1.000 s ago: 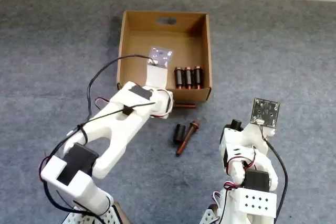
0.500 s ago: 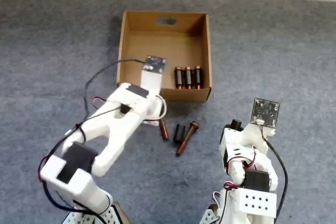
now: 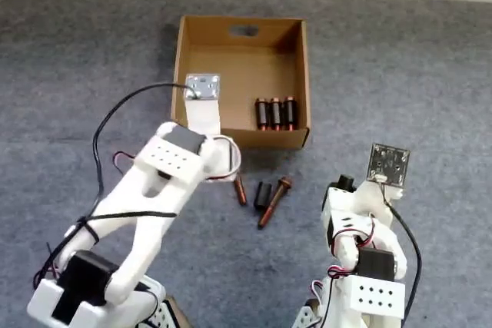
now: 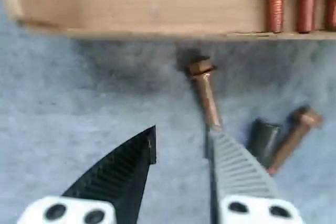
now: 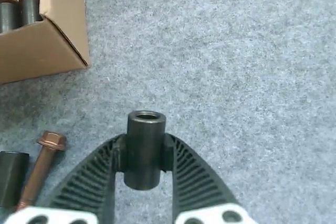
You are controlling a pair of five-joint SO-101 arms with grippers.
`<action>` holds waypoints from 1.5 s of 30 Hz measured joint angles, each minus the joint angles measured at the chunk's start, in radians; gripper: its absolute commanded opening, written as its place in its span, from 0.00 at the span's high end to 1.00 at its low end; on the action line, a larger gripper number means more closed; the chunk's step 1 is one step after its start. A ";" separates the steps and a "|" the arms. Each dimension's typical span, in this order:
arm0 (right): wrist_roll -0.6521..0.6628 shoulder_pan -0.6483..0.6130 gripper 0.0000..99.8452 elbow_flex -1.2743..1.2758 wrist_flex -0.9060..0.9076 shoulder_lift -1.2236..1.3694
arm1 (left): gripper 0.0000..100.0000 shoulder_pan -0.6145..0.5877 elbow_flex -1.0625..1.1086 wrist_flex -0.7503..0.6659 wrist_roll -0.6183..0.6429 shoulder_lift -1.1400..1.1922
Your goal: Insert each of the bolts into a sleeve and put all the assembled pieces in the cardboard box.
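My left gripper (image 4: 181, 148) is open just above the carpet, in front of the cardboard box (image 3: 240, 137). A copper bolt (image 4: 206, 95) lies loose on the carpet, its tip beside one finger (image 4: 231, 166). The same bolt (image 3: 240, 188) sits next to a black sleeve (image 3: 263, 194) and a second bolt (image 3: 275, 201). Three assembled pieces (image 3: 275, 113) lie in the box's near right corner. My right gripper (image 5: 144, 145) is shut on another black sleeve (image 5: 143, 153), held with its bore facing away, over bare carpet to the right of the loose parts.
The left arm (image 3: 173, 160) stretches over the carpet towards the box's near wall, its cable looping to the left. The right arm (image 3: 360, 224) stands at the lower right. Grey carpet lies open around the box (image 5: 50, 38) on all sides.
The bolt that lay along the box's front wall now lies turned on the carpet beside the sleeve. The left arm has swung left and back. The right arm has not moved.
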 measured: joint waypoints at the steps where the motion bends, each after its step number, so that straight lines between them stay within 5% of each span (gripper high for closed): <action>1: 0.000 0.000 0.99 0.000 0.000 0.000 | 0.80 0.005 0.003 -0.025 0.046 0.008; 10: 0.000 0.000 0.99 0.000 0.000 0.000 | 0.80 0.012 0.009 -0.167 0.210 0.206; 14: 0.000 0.000 0.99 0.000 0.000 0.000 | 0.82 0.015 0.009 -0.204 0.212 0.258; 19: 0.000 0.000 0.99 0.000 0.000 0.000 | 1.00 0.018 0.008 -0.210 0.213 0.261; 25: 0.000 0.000 0.99 0.000 0.000 0.000 | 0.99 0.018 0.012 -0.204 0.066 0.261; 33: 0.000 0.000 0.99 0.000 0.000 0.000 | 0.99 0.003 -0.038 0.078 -0.066 0.265; 41: 0.000 0.000 0.99 0.000 0.000 0.000 | 0.84 -0.055 -0.041 0.123 -0.068 0.269; 45: 0.000 0.000 0.99 0.000 0.000 0.000 | 0.86 -0.083 -0.041 0.127 -0.068 0.269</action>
